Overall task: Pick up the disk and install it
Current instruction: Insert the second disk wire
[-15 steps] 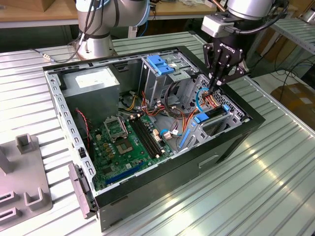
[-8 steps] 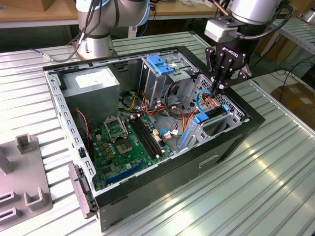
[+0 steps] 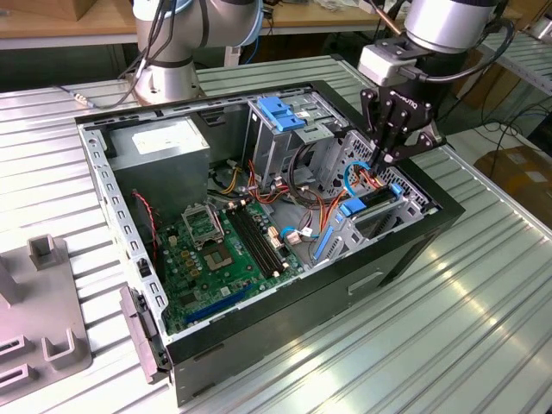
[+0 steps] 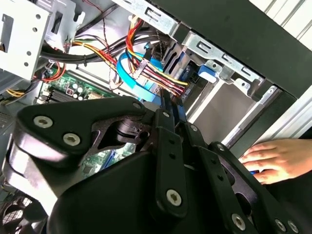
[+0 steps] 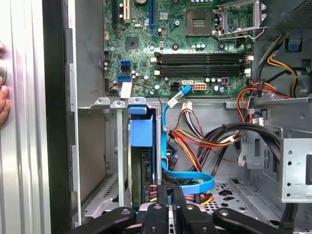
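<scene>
One tool above seated disk

Ribbed metal table, brushed, with bright sheen. Computer case outer panels in matt black; inner chassis walls in bare grey sheet metal, perforated. Disk edged in glossy bright blue plastic, dark slab between. Motherboard green, lacquered finish. Gripper of matt black metal links with exposed silver screw heads, seen in the second wrist view. Thin blue cable smooth and shiny.
</scene>
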Available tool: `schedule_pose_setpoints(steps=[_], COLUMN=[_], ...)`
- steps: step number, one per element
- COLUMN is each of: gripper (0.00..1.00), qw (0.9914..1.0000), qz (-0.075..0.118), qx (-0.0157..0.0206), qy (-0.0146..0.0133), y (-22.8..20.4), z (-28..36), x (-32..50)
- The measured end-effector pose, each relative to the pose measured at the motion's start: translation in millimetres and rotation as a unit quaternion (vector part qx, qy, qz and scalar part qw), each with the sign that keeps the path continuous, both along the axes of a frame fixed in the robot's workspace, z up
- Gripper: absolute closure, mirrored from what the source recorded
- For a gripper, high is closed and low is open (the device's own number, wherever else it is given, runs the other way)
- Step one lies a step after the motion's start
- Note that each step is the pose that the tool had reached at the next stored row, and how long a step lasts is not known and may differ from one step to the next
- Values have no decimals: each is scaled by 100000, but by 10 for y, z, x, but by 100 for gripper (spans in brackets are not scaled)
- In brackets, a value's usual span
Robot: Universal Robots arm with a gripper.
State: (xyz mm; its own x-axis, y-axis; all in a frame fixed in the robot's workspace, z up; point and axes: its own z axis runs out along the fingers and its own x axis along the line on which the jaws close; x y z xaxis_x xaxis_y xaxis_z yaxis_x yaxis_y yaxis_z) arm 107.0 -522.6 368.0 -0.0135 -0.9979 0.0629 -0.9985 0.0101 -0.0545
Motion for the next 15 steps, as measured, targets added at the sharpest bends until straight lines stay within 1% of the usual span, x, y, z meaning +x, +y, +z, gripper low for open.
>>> schedule_pose_setpoints(steps=[1, 3, 4, 5, 8, 9, 10, 11, 13, 15], gripper=[84, 84, 84, 84, 84, 84, 84, 84, 84, 84], qw=[100000, 99996, 99994, 99991, 99982, 99977, 99973, 99964, 99949, 99924], qz=[53, 150, 160, 171, 220, 249, 261, 273, 293, 392], qx=[48, 137, 162, 184, 254, 320, 383, 557, 915, 1462], qy=[-221, -821, -1054, -1348, -1886, -2119, -2293, -2628, -3036, -3594], y=[-2, -9, -12, -15, -21, -25, -28, -38, -81, -129], z=[-3, -12, -16, -20, -30, -36, -41, -50, -62, -71], x=[-6, -28, -39, -53, -91, -108, -118, -131, -143, -156])
